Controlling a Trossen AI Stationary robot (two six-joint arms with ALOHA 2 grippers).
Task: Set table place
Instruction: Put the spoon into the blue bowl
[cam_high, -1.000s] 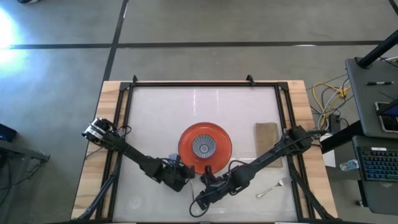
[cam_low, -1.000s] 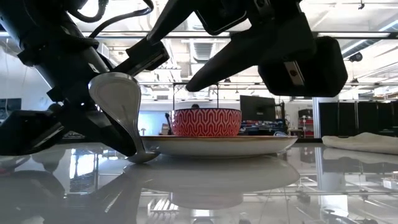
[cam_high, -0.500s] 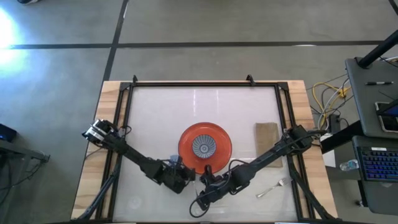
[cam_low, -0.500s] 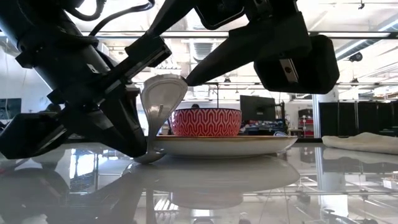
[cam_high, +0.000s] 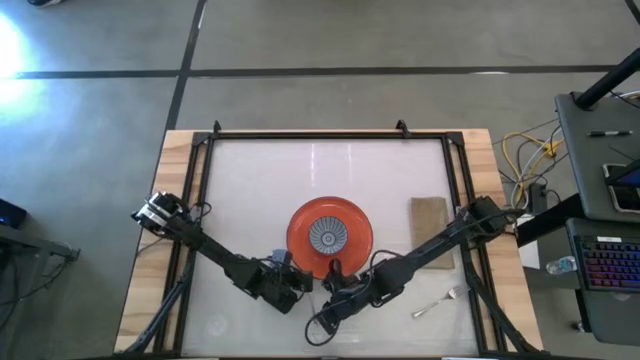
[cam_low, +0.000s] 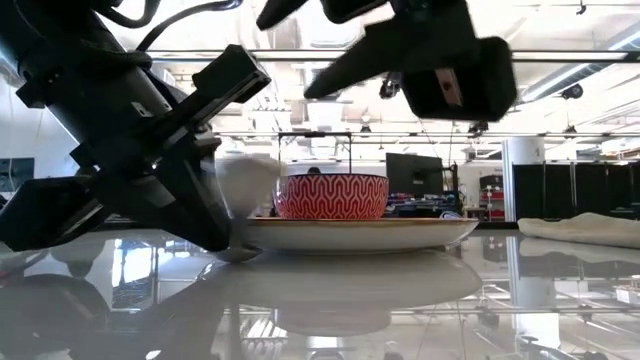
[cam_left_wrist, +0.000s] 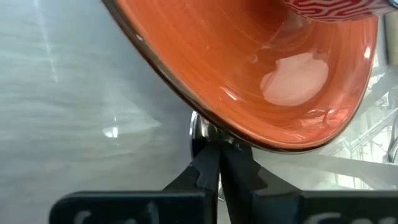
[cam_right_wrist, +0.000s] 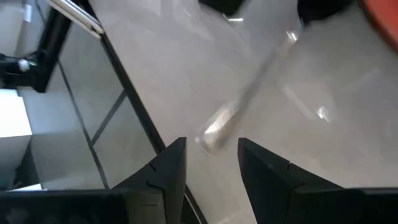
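An orange plate (cam_high: 300, 222) with a red-patterned bowl (cam_low: 332, 196) on it stands mid-table on the white table (cam_high: 260, 180). A metal spoon (cam_low: 248, 185) stands slanted at the plate's near-left rim, handle end up and lower end on the table. My left gripper (cam_high: 298, 285) is low beside the plate, shut on the spoon's lower end. My right gripper (cam_high: 335, 292) hovers just right of it, open and empty above the spoon (cam_right_wrist: 249, 93). My left gripper pinches the spoon's lower end (cam_left_wrist: 201, 132) between its two fingertips, right at the plate's near rim (cam_left_wrist: 217, 118). The fingers slant down toward the table. The spoon's lower end rests on the table and the rest leans up, handle end away from the plate.
A brown napkin (cam_high: 428, 225) lies right of the plate. A fork (cam_high: 440, 303) lies near the front right edge. The table's black frame runs along its sides. A grey desk with keyboards (cam_high: 605, 260) stands beyond the right edge.
My right gripper has gone up, away from the spoon. The spoon's upper handle end has swung from leaning left toward the plate, while its lower end has stayed on the table in my left gripper.
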